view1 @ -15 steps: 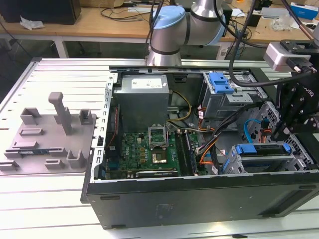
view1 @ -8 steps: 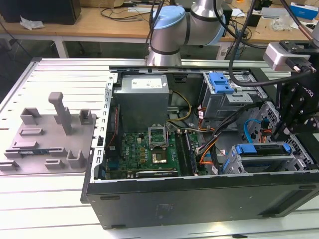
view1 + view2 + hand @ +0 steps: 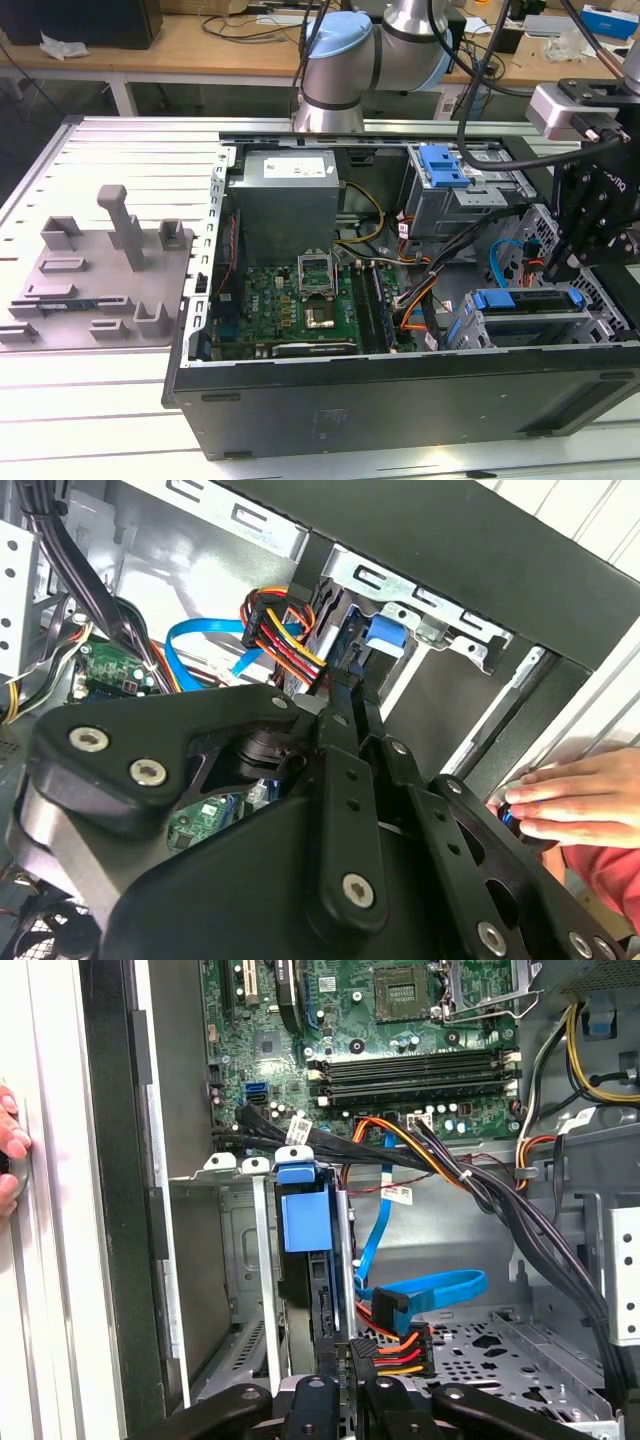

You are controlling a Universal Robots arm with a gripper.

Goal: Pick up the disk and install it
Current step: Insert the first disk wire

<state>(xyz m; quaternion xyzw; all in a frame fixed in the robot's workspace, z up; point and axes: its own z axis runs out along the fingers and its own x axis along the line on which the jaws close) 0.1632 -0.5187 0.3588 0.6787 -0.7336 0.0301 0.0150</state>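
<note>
The disk (image 3: pixel 527 300), silver with a bright blue bracket, stands on edge in the drive cage at the case's front corner, on the exterior view's right. In the first wrist view its blue bracket end (image 3: pixel 303 1215) faces the motherboard. My gripper (image 3: pixel 560 265) hangs just above the cage at the disk's cable end. In both wrist views the gripper (image 3: pixel 345 687) (image 3: pixel 348 1357) has its fingers drawn together, most likely with something thin between them. Their tips sit against the disk's rear edge (image 3: pixel 337 615), beside the orange-and-red power plug (image 3: pixel 392 1345).
The case (image 3: pixel 400 400) lies open on a slatted table. Cables (image 3: pixel 480 1190) and a blue data cable (image 3: pixel 420 1290) cross beside the cage. A person's hand (image 3: pixel 570 800) is off beside the case. A grey power supply box (image 3: pixel 285 200) and a blue latch (image 3: pixel 445 165) sit further back.
</note>
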